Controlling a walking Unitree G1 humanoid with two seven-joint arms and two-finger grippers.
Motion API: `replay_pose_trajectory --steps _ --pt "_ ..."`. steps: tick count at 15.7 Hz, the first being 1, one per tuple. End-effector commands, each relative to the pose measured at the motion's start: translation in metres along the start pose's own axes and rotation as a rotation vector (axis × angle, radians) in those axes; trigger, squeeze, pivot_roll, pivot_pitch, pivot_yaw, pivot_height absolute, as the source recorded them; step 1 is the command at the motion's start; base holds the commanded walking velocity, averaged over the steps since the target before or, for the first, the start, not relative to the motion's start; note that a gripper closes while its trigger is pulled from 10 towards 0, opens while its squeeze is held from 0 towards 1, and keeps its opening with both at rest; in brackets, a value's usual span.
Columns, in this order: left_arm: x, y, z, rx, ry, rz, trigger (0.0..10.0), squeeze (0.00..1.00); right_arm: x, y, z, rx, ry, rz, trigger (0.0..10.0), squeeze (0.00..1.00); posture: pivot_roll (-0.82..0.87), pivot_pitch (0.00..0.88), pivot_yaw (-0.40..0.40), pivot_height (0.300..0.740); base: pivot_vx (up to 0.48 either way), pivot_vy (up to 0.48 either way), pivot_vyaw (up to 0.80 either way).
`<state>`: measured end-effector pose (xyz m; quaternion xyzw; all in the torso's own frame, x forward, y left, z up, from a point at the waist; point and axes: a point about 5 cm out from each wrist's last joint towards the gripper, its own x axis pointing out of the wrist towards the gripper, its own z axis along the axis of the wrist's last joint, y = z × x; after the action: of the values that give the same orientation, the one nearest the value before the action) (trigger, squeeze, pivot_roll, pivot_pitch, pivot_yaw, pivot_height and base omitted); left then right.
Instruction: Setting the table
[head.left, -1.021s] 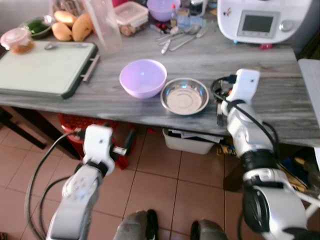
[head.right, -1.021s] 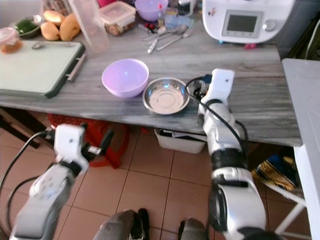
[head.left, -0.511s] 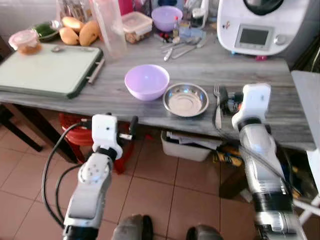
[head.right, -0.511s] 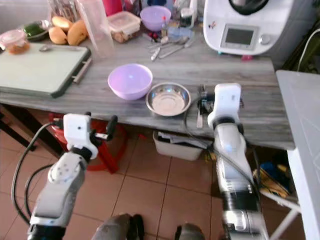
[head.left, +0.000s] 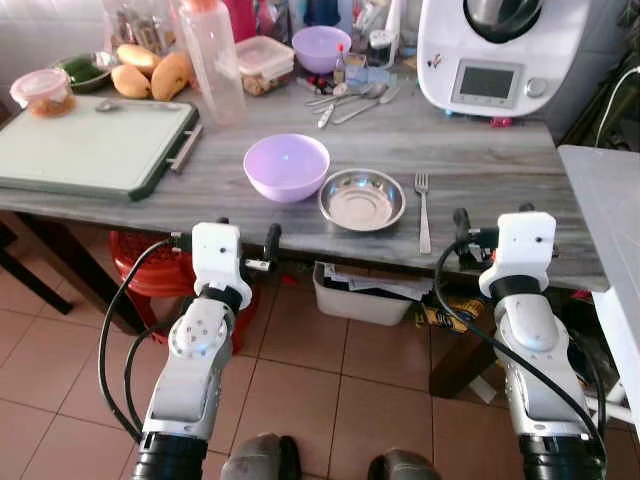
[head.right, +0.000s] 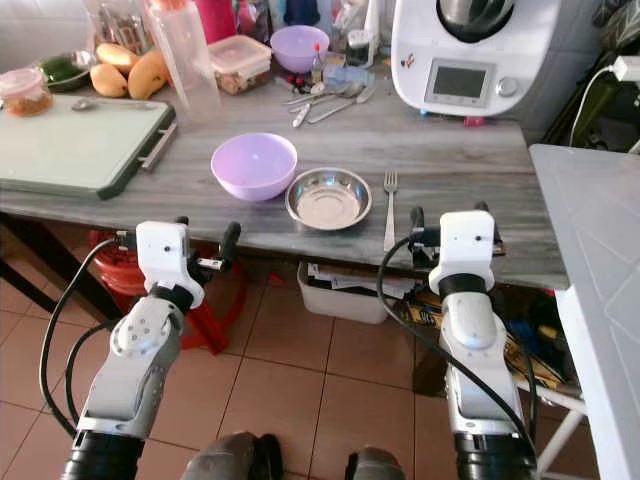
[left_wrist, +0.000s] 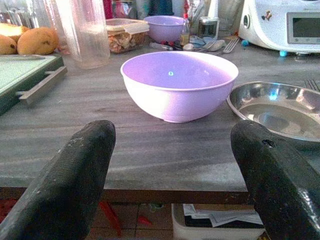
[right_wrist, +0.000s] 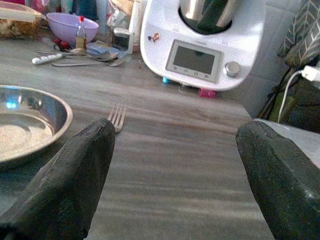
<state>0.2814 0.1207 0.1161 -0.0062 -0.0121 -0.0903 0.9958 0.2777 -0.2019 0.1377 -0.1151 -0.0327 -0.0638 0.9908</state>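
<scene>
right gripper (head.left: 490, 222) has let go and backed off the table's front edge, both claws wide open, leaving the fork (head.left: 422, 208) flat beside the steel bowl (head.left: 362, 199)

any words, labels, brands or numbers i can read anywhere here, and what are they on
None can be read.
White kitchen machine: its grey screen shows no legible text; a small red mark on its side is too small to make out.
Small bottle with a red cap: label too blurred to read.
Lidded food containers: no readable print.
</scene>
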Motion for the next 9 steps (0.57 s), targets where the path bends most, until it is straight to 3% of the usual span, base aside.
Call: replay_pose_trajectory --steps 1,7,9 --pt "0.0009 0.0028 -0.0005 0.008 -0.002 0.012 10.0 0.0 -0.0005 -0.0023 0.0055 0.02 -0.011 -0.022 10.0 0.0 -0.07 0.0 0.041 0.74 -0.255 0.0 0.0" --pt "0.0014 0.0042 -0.0021 0.014 -0.006 0.012 10.0 0.0 0.0003 -0.0008 0.0032 0.026 0.015 -0.024 10.0 0.0 -0.06 0.0 0.045 0.74 -0.252 0.0 0.0" --pt "0.0015 0.0047 -0.0022 0.019 -0.011 0.008 10.0 0.0 -0.0001 -0.0017 0.0019 0.026 0.027 -0.032 10.0 0.0 -0.06 0.0 0.045 0.74 0.0 0.0 0.0"
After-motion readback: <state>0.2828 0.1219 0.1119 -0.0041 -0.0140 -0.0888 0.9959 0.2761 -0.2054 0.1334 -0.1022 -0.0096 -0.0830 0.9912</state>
